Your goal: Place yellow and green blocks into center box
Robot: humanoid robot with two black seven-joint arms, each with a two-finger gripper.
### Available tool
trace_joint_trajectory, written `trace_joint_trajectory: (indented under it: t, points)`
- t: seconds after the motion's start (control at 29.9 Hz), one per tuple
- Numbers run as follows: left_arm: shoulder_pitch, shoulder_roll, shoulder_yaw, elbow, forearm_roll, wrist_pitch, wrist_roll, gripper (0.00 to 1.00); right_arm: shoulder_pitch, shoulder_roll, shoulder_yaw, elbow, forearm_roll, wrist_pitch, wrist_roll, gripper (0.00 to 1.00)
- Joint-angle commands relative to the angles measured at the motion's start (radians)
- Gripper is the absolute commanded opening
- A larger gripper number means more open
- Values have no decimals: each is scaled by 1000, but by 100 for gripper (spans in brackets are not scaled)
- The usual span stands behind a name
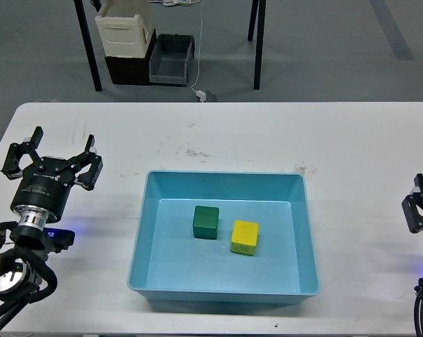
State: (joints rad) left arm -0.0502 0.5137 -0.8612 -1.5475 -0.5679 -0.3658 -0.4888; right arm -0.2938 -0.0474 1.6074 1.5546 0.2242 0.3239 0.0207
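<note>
- Both blocks, green (206, 222) and yellow (245, 237), were seen inside the box (224, 180), just apart; the task was judged done.
- The left end effector (52, 160) was spread and empty over the tabletop (267, 133); the right end effector (419, 208) could not be judged.
- A careless arm sweep could knock the box.

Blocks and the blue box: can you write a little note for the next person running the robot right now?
Left gripper: jaws open, empty, over the table to the left of the blue box.
Right gripper: only partly in view at the right edge, cannot tell if open.
Green block and yellow block: both sit on the box floor, side by side, a small gap between them.
Done: both blocks are in.
Left: nothing apparent.
</note>
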Motion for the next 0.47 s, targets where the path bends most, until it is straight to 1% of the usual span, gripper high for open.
trace_joint_trajectory:
  t: [0.0, 0.1, 0.23, 0.44]
  points:
    - [16, -11, 2, -3, -1, -50, 0, 100, -10, -8, -3, 2, 1, 12, -53, 100]
    - [21, -18, 11, -3, -1, -50, 0, 100, -11, -11, -4, 1, -3, 23, -71, 100]
    - [38, -18, 11, -2, -1, -53, 0, 100, -10, -9, -7, -1, -8, 41, -70, 100]
    - [46, -21, 11, -2, -1, -50, 0, 100, -8, -9, -17, -4, -13, 41, -70, 100]
